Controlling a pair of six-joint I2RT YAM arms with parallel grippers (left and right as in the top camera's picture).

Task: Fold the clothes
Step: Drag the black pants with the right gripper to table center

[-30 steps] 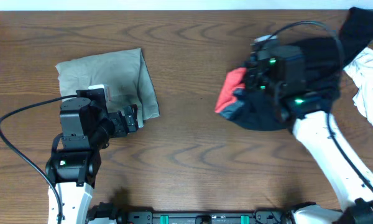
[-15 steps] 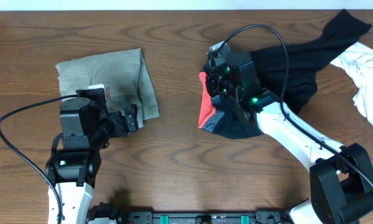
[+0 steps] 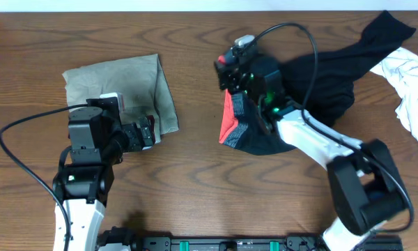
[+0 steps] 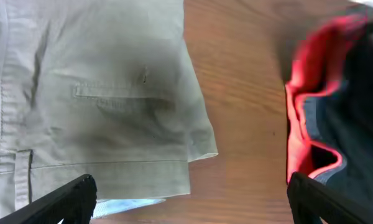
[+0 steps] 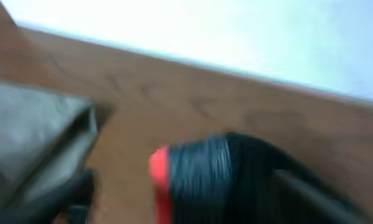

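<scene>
Two risks from here. My right end effector [image 3: 230, 70] sat at the red-edged end of the dark garment [image 3: 313, 84], with cloth bunched right against it. The wrist view was blurred, but my jaws were apart, not clamped on the fabric. If the next hold was only a thin pinch, I judged the cloth could slip out on the next pull and land crumpled, with the red lining [image 3: 225, 124] twisted under.

Second, the garment's far tail lay close beside the white clothes [image 3: 412, 84] at the table [image 3: 195, 188] edge, so a hard tug might drag those along. A wide sweep leftward could also ruffle the folded khaki garment [image 3: 118, 87].

Pose: my right arm [image 3: 313, 143] reached diagonally in from the lower right, wrist pitched down over the garment's left end. My left end effector [image 4: 189, 205] hung spread wide and empty, just over the lower right corner of the folded khaki garment. My left arm [image 3: 80, 188] was tucked close to its base.
</scene>
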